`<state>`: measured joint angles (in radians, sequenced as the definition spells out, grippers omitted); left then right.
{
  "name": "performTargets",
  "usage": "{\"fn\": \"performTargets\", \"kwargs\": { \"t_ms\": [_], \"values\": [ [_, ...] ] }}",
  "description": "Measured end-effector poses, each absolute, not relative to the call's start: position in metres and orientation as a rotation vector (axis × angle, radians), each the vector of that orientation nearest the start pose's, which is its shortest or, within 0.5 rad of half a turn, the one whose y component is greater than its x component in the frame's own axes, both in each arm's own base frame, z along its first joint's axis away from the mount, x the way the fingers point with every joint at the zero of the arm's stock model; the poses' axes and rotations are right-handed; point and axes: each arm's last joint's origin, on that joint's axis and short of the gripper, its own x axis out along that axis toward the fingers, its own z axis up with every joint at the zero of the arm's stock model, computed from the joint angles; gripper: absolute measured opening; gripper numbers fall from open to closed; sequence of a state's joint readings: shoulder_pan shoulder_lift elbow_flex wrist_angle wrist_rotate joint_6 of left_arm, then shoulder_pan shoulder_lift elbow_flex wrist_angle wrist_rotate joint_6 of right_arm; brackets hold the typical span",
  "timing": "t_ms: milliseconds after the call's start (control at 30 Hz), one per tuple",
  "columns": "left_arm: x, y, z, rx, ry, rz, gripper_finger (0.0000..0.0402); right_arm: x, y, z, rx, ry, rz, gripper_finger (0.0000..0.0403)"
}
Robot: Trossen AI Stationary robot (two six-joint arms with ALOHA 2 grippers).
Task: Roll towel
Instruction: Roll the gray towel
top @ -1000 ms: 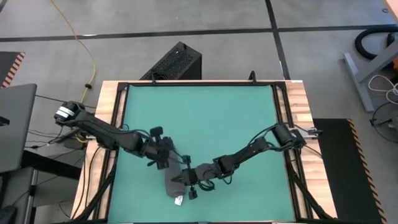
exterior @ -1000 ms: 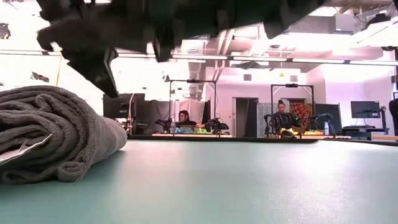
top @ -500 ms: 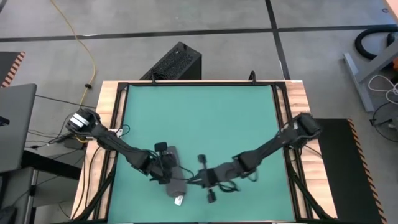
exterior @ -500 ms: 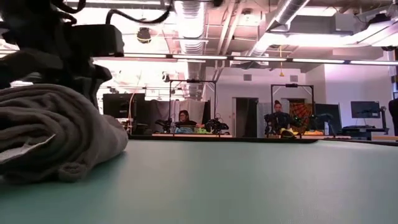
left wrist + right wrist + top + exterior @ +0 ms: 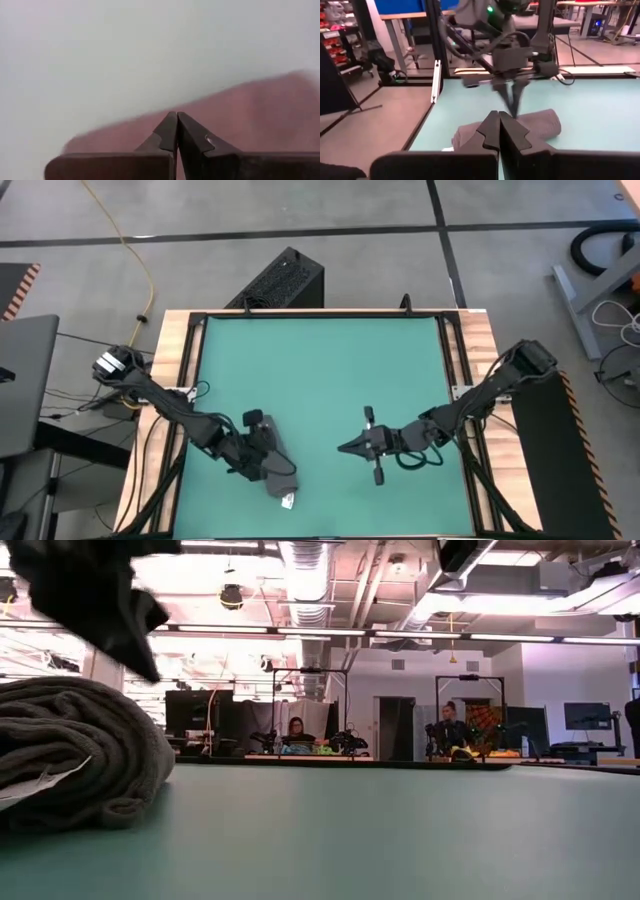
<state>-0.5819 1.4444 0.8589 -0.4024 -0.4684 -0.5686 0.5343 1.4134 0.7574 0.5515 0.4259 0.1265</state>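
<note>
Your towel (image 5: 277, 471) lies bundled into a thick roll at the lower left of the green mat (image 5: 320, 360) in the high view, its white tag (image 5: 287, 501) poking out at the lower end. It looks soft, light and limp, so the layers may slump or unwind if you pinch one fold; take it across the whole roll. The left gripper (image 5: 262, 463) sits at the towel with jaws pressed together on nothing, and the right gripper (image 5: 347, 448), well apart, is likewise closed and empty.

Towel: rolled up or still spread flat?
Rolled up. The towel sits as a thick bundle with curled layers at its end, small on the mat.
</note>
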Motion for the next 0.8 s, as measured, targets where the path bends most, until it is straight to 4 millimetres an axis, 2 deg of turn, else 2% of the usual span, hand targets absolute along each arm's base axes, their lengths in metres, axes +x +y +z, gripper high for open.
{"fn": "performTargets", "kwargs": {
  "t_ms": [100,300,600,800],
  "values": [
    [0.253,-0.157,0.203,-0.079,0.714,0.031,0.0,0.268,0.142,0.254,0.072,0.091,0.094,0.002],
    [0.269,-0.172,0.175,-0.081,0.726,-0.062,0.0,0.272,0.137,0.25,0.052,0.113,0.075,0.002],
    [0.271,-0.179,0.139,-0.14,0.894,-0.1,0.0,0.272,0.136,0.247,0.038,0.142,0.073,0.002],
    [0.258,-0.185,0.142,-0.165,0.979,-0.126,0.0,0.272,0.136,0.247,0.035,0.144,0.073,0.002]
  ]
}}
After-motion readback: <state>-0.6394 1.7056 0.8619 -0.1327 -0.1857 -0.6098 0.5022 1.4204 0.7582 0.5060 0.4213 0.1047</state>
